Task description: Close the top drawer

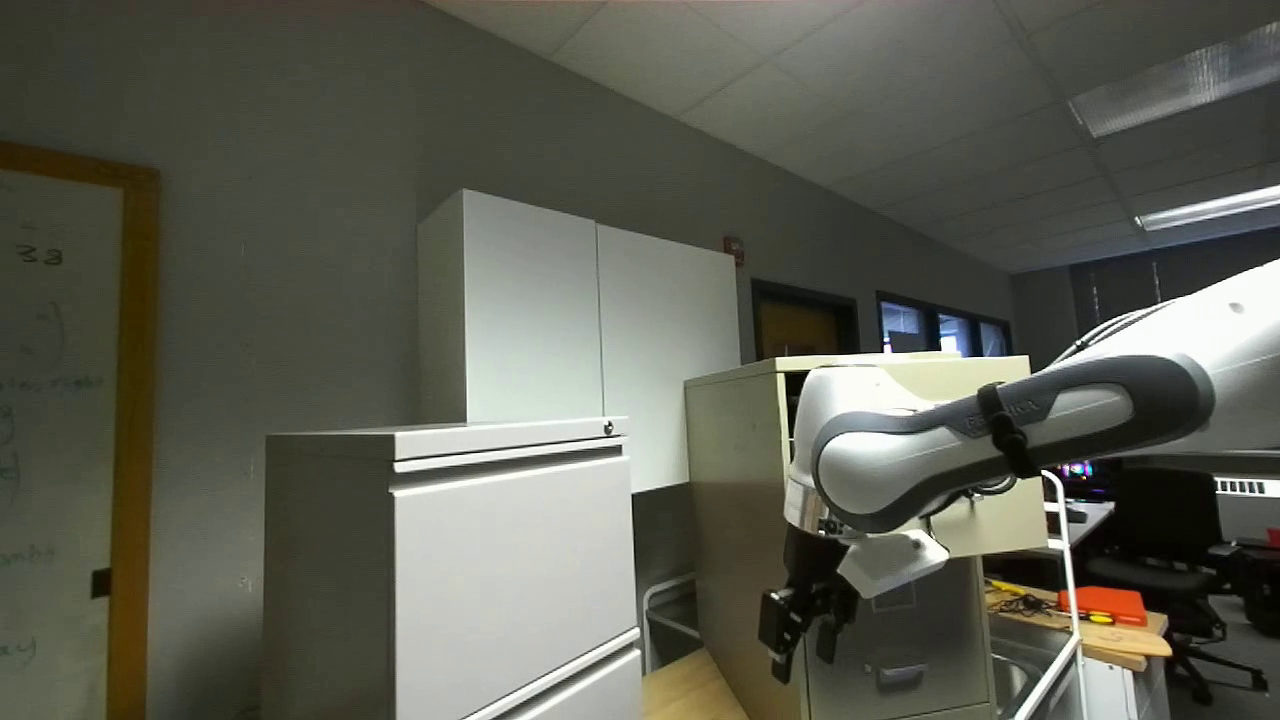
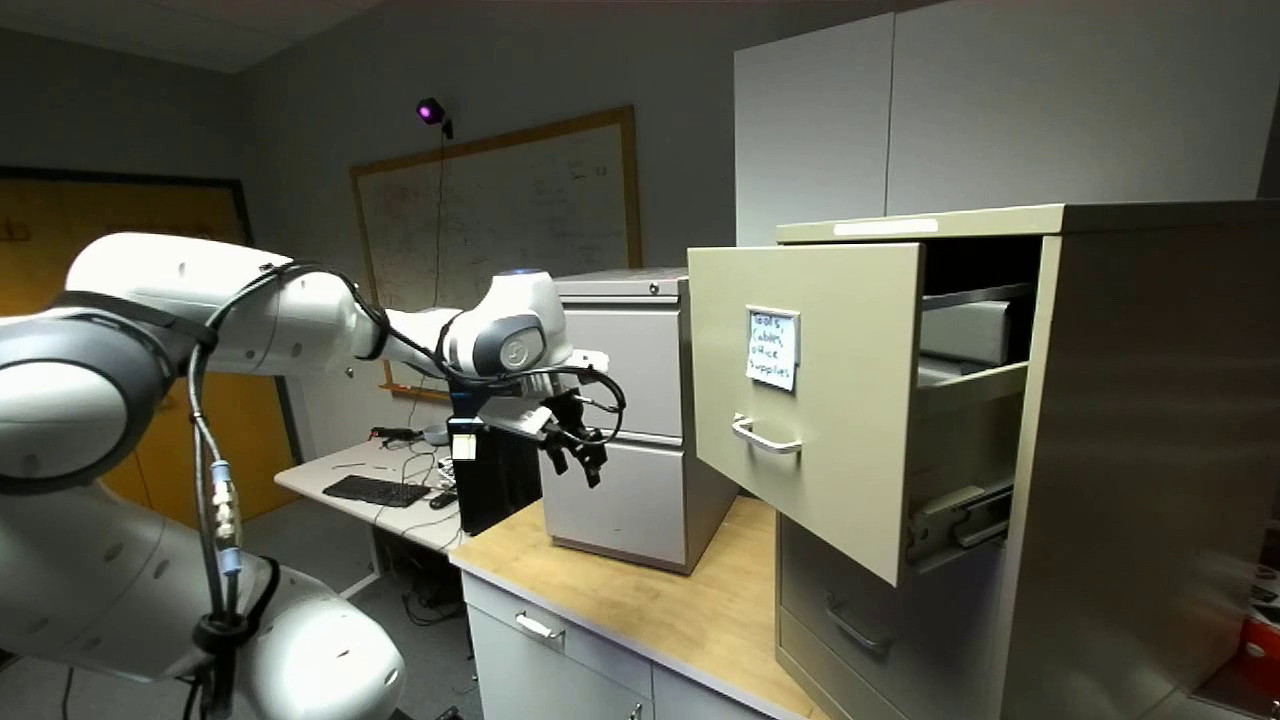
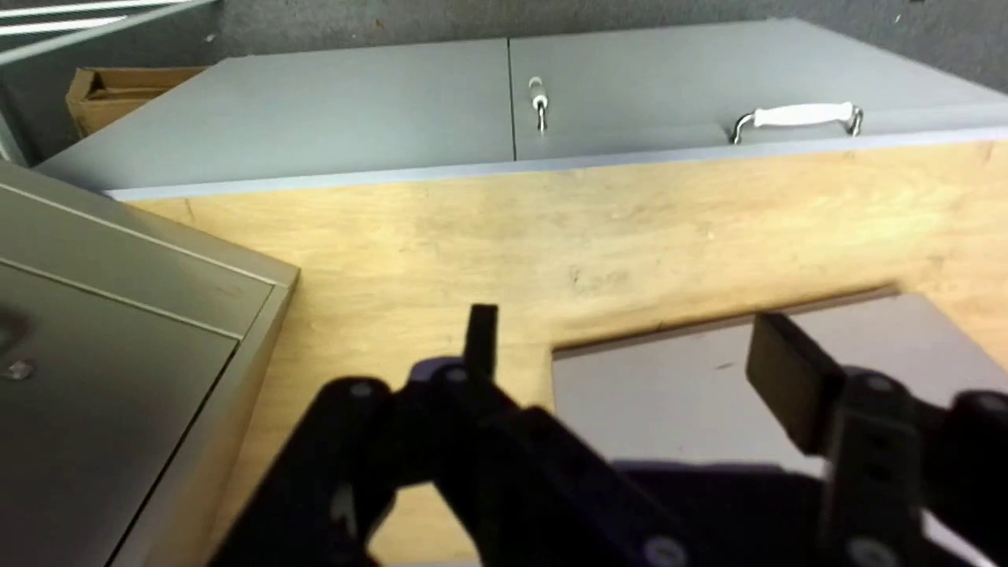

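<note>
Top drawer (image 2: 840, 400) juts from cabinet (image 2: 1130, 430), between two and three o'clock of my gripper (image 2: 577, 465) in exterior view. Gripper wide, empty. I judge drawer heavy, rigid, smooth-running: push above handle (image 2: 766, 437), no grasp needed.

Wooden countertop (image 2: 640, 605) beneath grey cabinet (image 2: 650, 480) and beige filing cabinet (image 2: 1120, 450)
</note>
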Motion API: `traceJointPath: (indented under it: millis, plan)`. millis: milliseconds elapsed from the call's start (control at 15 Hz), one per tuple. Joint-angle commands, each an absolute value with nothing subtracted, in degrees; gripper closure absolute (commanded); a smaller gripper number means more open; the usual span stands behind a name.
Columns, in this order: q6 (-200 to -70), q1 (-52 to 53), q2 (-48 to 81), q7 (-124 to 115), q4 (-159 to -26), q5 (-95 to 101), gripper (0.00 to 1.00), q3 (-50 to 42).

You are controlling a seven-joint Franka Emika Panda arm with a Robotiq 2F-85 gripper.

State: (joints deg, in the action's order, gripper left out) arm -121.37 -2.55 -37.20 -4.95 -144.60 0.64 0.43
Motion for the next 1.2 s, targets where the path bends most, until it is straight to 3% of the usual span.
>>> traceJointPath:
  millis: [0,400,600,1133]
  plan:
    - [-126.9,-5.7,-42.9,-11.7,-147.2,4.0,0.5,3.4]
    - [-134.5,-13.7,-49.3,-22.1,-150.7,12.4,0.95,8.3]
    - [-135.9,-18.0,-53.2,-26.0,-152.5,14.1,1.0,8.3]
    - [-136.4,-25.4,-64.6,-26.9,-156.1,13.2,0.97,5.7]
